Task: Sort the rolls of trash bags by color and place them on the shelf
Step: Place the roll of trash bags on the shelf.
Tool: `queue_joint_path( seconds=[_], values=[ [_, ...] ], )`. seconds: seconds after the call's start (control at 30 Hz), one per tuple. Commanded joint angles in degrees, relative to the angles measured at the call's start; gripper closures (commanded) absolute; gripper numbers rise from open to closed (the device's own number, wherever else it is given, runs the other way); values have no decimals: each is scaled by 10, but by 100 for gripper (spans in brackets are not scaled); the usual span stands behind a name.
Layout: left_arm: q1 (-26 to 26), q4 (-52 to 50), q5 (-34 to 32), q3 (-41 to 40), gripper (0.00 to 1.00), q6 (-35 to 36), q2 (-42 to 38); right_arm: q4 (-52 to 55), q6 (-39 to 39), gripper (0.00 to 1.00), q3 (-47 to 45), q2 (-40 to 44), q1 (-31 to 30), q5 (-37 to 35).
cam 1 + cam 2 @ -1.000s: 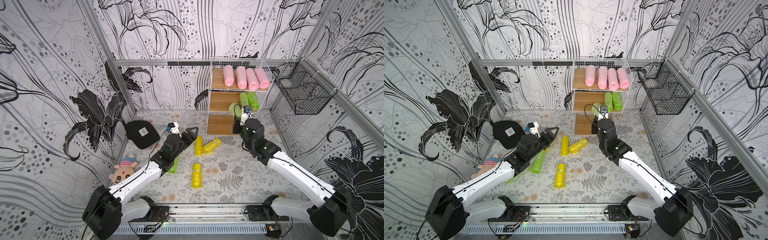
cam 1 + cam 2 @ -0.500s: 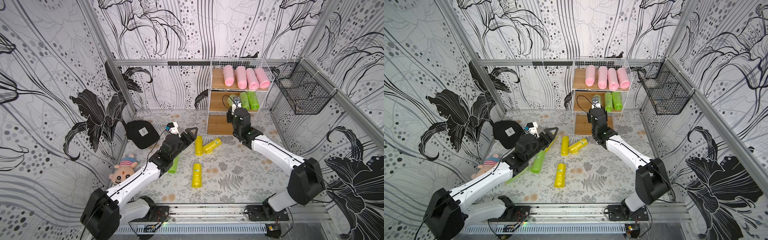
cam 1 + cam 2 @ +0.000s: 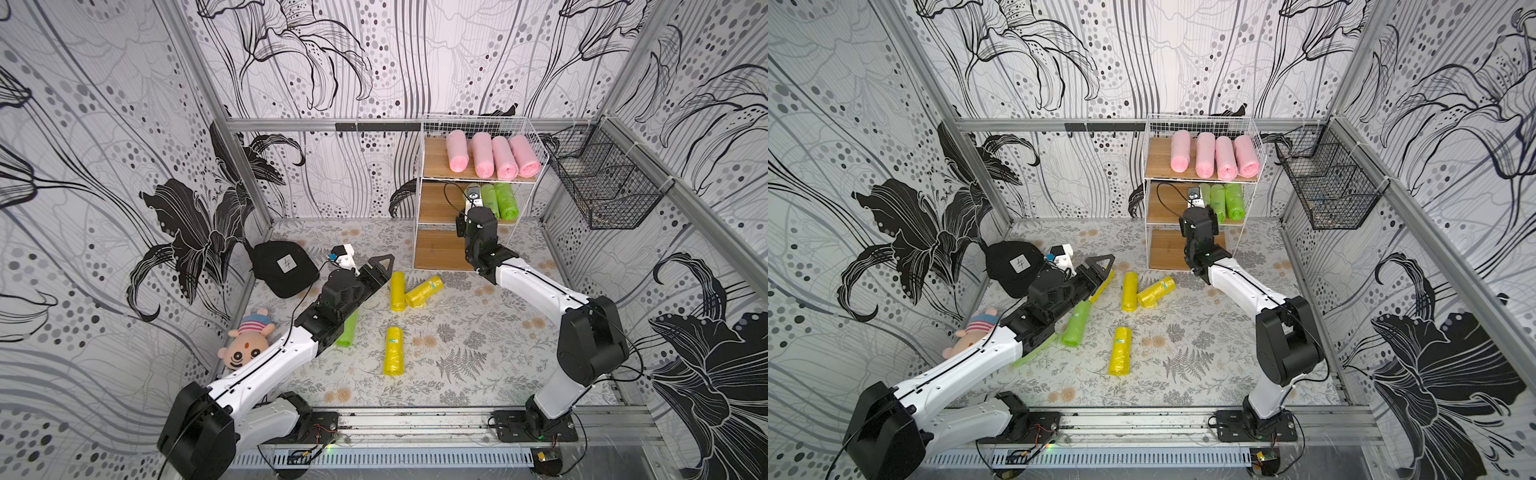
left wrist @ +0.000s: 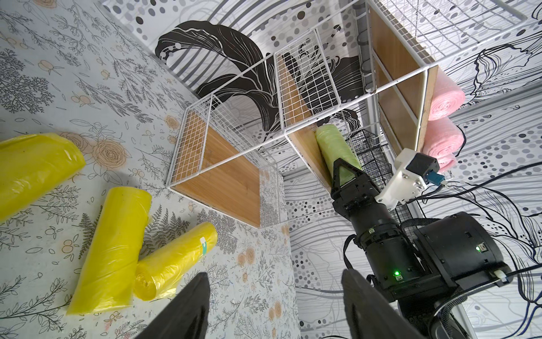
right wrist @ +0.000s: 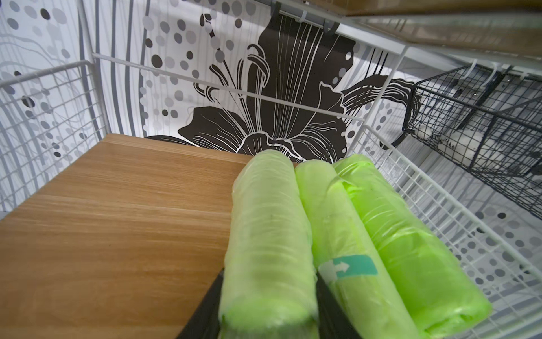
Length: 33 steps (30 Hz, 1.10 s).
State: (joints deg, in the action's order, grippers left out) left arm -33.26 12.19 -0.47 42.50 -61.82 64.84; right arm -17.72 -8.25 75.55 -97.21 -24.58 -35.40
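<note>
My right gripper (image 5: 268, 311) is shut on a light green roll (image 5: 267, 234), reaching into the middle tier of the shelf (image 3: 434, 164). The held roll lies along the board beside two other green rolls (image 3: 505, 201). Several pink rolls (image 3: 484, 160) fill the top tier. On the floor lie four yellow rolls (image 3: 397, 291) (image 3: 424, 291) (image 3: 392, 351) and two green rolls (image 3: 1075, 324). My left gripper (image 4: 275, 277) is open and empty, well above the floor, above one of the green rolls and next to the yellow pair (image 4: 114, 243).
A black cap (image 3: 284, 268) and a striped plush doll (image 3: 247, 347) lie by the left wall. A black wire basket (image 3: 602, 187) hangs on the right wall beside the shelf. The bottom tier (image 3: 436, 249) is bare.
The right arm has carried the green roll from in front of the shelf into the middle tier, beside the other green rolls. The left arm has barely moved.
</note>
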Motion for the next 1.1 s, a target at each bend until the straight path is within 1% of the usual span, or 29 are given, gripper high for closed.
queue_joint_path(
  seconds=[0.0,0.3,0.5,0.77,0.8,1.07],
  values=[
    [5,2,-7,-7,26,11,-3,-5,-2,61,13,-7,11,-18],
    [5,5,-3,-8,26,8,-2,9,13,58,16,-11,29,-4],
    [5,5,0,-8,26,8,-3,16,21,49,14,-12,30,4],
    [6,4,2,-8,26,9,-3,41,59,39,-3,11,30,32],
    [6,4,3,-8,26,9,-3,44,65,38,-5,31,30,34],
    [8,0,4,-9,26,12,-6,63,108,33,-40,78,30,59]
  ],
)
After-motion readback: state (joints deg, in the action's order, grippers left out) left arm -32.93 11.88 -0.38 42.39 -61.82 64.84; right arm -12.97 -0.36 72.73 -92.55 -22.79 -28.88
